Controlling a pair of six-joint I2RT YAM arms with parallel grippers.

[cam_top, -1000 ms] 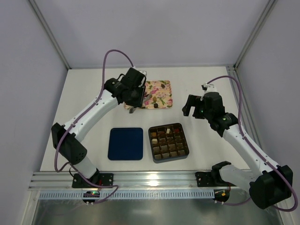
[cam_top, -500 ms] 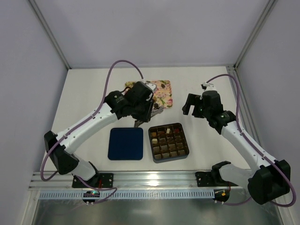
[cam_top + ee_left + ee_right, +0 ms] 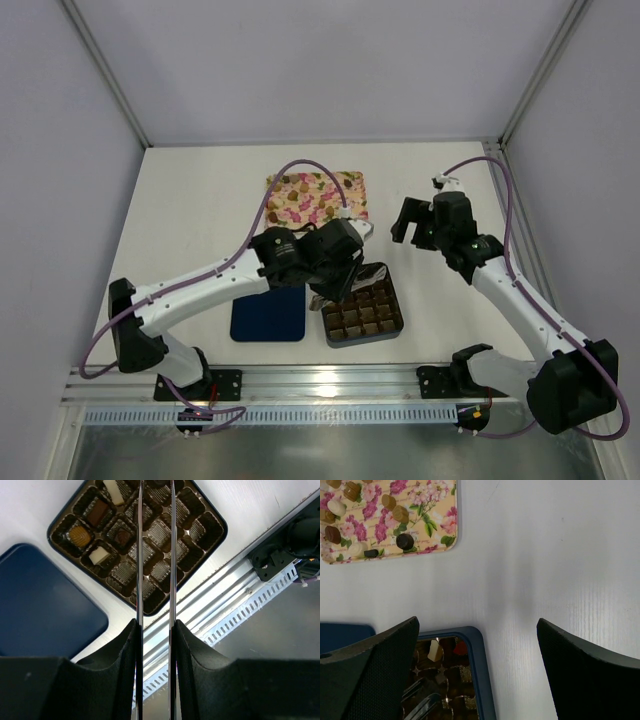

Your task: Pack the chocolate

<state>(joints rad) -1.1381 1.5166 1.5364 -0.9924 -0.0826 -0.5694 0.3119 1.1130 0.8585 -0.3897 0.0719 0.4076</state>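
Note:
Several small chocolates (image 3: 404,541), brown, tan and whitish, lie on the floral tray (image 3: 435,510), also in the top view (image 3: 315,195). More chocolates (image 3: 80,536) fill some cells of the dark square box (image 3: 215,522), which sits at the front centre (image 3: 375,318). My left gripper (image 3: 335,285) hangs over the box's left part, also in the left wrist view (image 3: 155,625). It is shut on metal tweezers (image 3: 140,555) whose blades reach over the cells; their tips are out of view. My right gripper (image 3: 405,222) is open and empty above bare table right of the tray (image 3: 477,622).
A dark blue lid (image 3: 262,315) lies flat just left of the box, also in the left wrist view (image 3: 45,610). The aluminium rail (image 3: 330,385) runs along the table's near edge. Walls close the left, back and right sides.
My left arm has swung from over the floral tray toward the front and now holds the tweezers over the box. The right gripper has barely moved.

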